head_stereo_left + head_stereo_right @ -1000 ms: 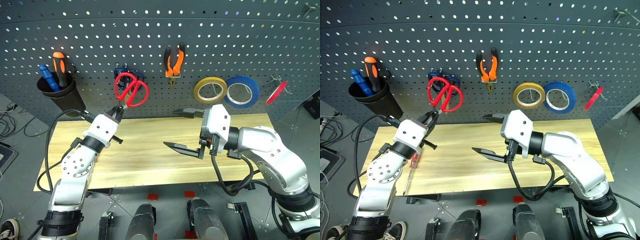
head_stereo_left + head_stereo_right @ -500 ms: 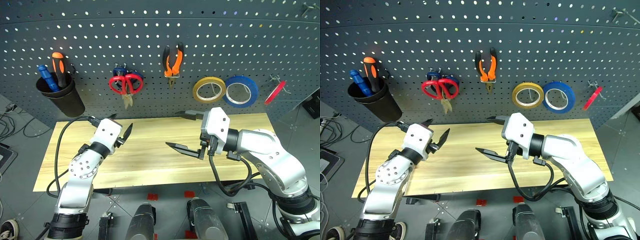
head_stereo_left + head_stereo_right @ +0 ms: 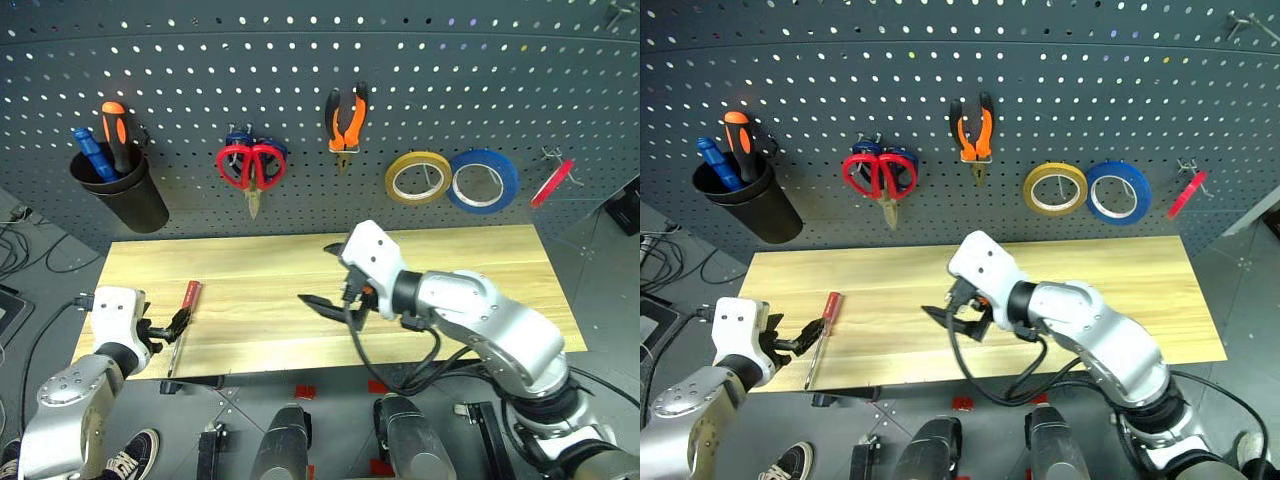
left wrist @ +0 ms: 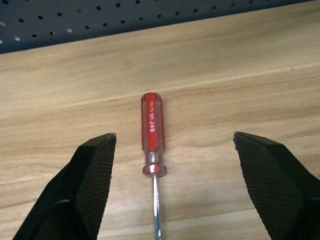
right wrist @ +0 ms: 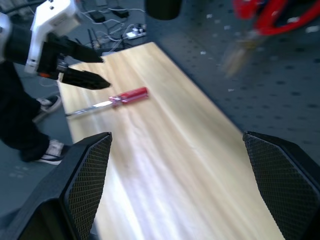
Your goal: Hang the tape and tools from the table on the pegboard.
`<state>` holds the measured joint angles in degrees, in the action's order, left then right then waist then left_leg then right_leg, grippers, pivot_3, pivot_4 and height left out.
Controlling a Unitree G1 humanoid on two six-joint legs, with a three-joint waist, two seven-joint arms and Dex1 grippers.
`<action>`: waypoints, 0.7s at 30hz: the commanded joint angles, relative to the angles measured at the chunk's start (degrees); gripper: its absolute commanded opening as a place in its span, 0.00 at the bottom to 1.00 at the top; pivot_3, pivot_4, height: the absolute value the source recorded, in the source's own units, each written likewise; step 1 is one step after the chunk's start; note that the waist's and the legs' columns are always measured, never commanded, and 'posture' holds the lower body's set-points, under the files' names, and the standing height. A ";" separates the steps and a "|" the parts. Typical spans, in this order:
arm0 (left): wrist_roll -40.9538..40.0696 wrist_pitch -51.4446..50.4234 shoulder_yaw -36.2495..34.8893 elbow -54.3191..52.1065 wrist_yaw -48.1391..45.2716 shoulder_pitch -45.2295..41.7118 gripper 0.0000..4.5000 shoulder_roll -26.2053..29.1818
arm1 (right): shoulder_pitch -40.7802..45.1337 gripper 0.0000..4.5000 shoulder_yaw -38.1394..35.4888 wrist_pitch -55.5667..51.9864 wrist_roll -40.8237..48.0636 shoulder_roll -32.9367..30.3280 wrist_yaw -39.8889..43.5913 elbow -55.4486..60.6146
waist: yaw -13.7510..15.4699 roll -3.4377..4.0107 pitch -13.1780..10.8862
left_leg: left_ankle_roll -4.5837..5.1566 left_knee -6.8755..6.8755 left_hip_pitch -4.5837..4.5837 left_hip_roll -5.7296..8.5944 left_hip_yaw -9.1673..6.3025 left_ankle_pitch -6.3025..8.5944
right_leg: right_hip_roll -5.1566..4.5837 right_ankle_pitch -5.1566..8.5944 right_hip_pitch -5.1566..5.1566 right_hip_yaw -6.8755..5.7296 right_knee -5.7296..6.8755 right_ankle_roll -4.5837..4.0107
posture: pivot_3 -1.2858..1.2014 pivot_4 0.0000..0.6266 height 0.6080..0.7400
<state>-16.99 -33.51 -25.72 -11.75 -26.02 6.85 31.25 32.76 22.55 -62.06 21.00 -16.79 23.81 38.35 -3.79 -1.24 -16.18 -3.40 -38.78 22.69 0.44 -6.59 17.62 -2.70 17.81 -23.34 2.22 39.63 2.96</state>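
A slim red-handled screwdriver [image 3: 187, 298] lies on the front left of the wooden table [image 3: 470, 255], its shaft toward the edge. My left gripper [image 3: 168, 326] hovers open just beside its shaft, and in the left wrist view the screwdriver [image 4: 152, 131] lies between the two spread fingers. My right gripper [image 3: 322, 276] is open and empty above the table's middle. On the pegboard [image 3: 300, 50] hang the red scissors [image 3: 250, 166], the orange-and-black pliers [image 3: 346, 118] and the yellow tape [image 3: 418, 177].
A blue roll [image 3: 483, 182] and a red roll [image 3: 552, 185] hang to the right of the yellow tape. A black cup [image 3: 125, 195] on the board's left holds an orange-and-black screwdriver and a blue-handled tool. Blue handles [image 3: 238, 136] show behind the red scissors.
My left gripper opened off the red scissors, which now hang on the board, and dropped down-left to the screwdriver. My right gripper moved left and a little lower, still open.
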 commanded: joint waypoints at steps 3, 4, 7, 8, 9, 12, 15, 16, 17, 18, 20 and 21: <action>-0.56 0.48 -0.39 9.92 -0.71 -7.21 0.88 2.86 | 4.92 1.00 4.70 -3.93 -3.17 3.92 -4.86 -3.67 | 0.32 0.03 -0.64 | 0.00 0.00 -0.01 -0.02 -0.04 -0.02 | 0.02 -0.02 -0.08 -0.05 0.13 -0.04 | 0.51 0.56 1.00; -0.59 0.13 0.01 11.67 -0.79 -8.46 0.88 3.01 | 5.51 1.00 4.84 -4.23 -3.75 4.38 -5.45 -4.55 | 0.32 0.04 -0.83 | 0.00 0.00 0.00 -0.02 -0.03 -0.02 | 0.04 -0.02 -0.12 -0.03 0.15 -0.04 | 0.51 0.57 1.00; -1.27 -1.31 -0.07 15.26 -0.72 -10.79 0.88 3.09 | 6.61 1.00 4.40 -5.57 -4.11 5.24 -6.27 -5.05 | 0.18 -0.09 -1.74 | 0.00 0.00 0.06 -0.02 0.05 -0.02 | 0.04 -0.02 -0.23 0.03 0.17 -0.04 | 0.50 0.61 1.00; -1.40 -1.59 -0.18 16.25 -0.69 -11.27 0.88 3.11 | 6.85 1.00 4.25 -5.94 -4.19 5.37 -6.31 -4.98 | 0.08 -0.12 -1.90 | 0.00 0.00 0.11 -0.03 0.09 -0.02 | 0.03 -0.02 -0.30 0.08 0.19 -0.04 | 0.50 0.61 1.00; -1.30 -1.88 -0.25 18.39 -0.50 -12.16 0.88 3.24 | 7.08 1.00 3.98 -6.48 -4.19 5.59 -6.46 -4.90 | -0.07 -0.15 -2.10 | -0.01 -0.01 0.22 -0.03 0.12 -0.03 | 0.03 -0.02 -0.48 0.11 0.25 -0.04 | 0.50 0.63 1.00; -1.11 -2.87 -0.13 23.63 -0.27 -14.44 0.88 3.71 | 7.48 1.00 3.27 -8.16 -3.64 6.00 -6.69 -4.13 | -0.52 -0.24 -2.71 | -0.01 0.02 0.34 -0.10 0.18 -0.03 | 0.03 -0.02 -0.73 0.12 0.34 -0.05 | 0.49 0.64 1.00; 0.34 -1.17 0.95 31.42 0.29 -18.62 0.88 4.06 | 8.08 1.00 2.92 -9.43 -3.09 6.67 -6.44 -3.68 | -0.92 -0.25 -3.11 | 0.00 0.02 0.35 -0.10 0.19 -0.02 | 0.03 -0.03 -0.74 0.12 0.35 -0.05 | 0.49 0.64 1.00; 0.69 -0.32 1.28 33.96 0.60 -20.35 0.88 3.89 | 8.38 1.00 2.75 -9.92 -2.84 6.83 -6.23 -3.45 | -0.95 -0.24 -3.19 | 0.00 0.01 0.35 -0.10 0.20 -0.02 | 0.02 -0.03 -0.75 0.13 0.37 -0.05 | 0.49 0.64 1.00; 0.90 0.27 1.67 36.06 0.76 -21.89 0.88 3.61 | 8.69 1.00 2.62 -10.38 -2.56 6.92 -5.93 -3.20 | -0.95 -0.24 -3.24 | 0.00 0.01 0.35 -0.09 0.20 -0.03 | 0.02 -0.03 -0.75 0.13 0.39 -0.05 | 0.49 0.64 1.00; 1.16 0.55 2.33 37.94 0.89 -23.37 0.88 3.12 | 9.17 1.00 2.67 -10.70 -2.16 6.73 -5.30 -2.75 | -0.95 -0.26 -3.28 | 0.00 0.00 0.35 -0.08 0.20 -0.03 | 0.02 -0.03 -0.75 0.12 0.40 -0.06 | 0.49 0.64 1.00; 1.44 -0.04 3.93 40.58 0.70 -25.45 0.88 2.03 | 10.02 1.00 2.86 -9.99 -0.18 5.49 -2.16 -0.65 | -0.98 -0.23 -3.43 | 0.00 0.00 0.35 -0.07 0.20 -0.03 | 0.02 -0.03 -0.75 0.12 0.40 -0.06 | 0.49 0.64 1.00; 1.49 -0.51 4.78 41.34 0.40 -26.02 0.88 1.56 | 10.21 1.00 2.81 -8.39 1.06 4.63 0.00 0.77 | -1.00 -0.26 -3.46 | 0.00 -0.01 0.36 -0.05 0.21 -0.03 | 0.02 -0.03 -0.75 0.13 0.39 -0.06 | 0.49 0.64 1.00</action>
<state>-15.84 -33.94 -22.29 28.05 -25.43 -19.19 33.17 42.17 25.83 -72.71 19.50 -11.73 20.49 34.40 -4.79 -1.50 -19.64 -3.40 -38.79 23.04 0.40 -6.37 17.59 -2.69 17.78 -24.09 2.35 39.99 2.90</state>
